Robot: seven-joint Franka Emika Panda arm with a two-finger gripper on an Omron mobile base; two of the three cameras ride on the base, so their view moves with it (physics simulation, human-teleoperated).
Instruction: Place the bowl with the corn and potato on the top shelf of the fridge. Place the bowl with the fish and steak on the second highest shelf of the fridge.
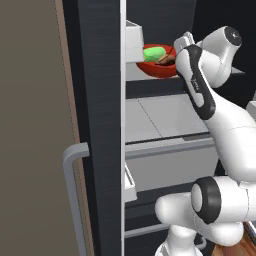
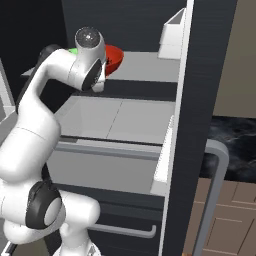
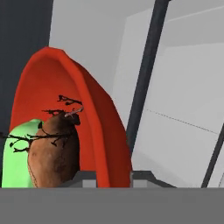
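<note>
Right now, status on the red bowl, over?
End effector shut on red bowl rim. Bowl with corn and potato sits on top shelf. Nothing blocking.

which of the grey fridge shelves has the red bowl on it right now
The top shelf holds the red bowl. The second highest shelf, directly below it, is bare.

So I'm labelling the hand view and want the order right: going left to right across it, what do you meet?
Corn → potato → red bowl wall, with the end effector closed on its rim → dark upright bar → light-grey fridge interior panel.
</note>
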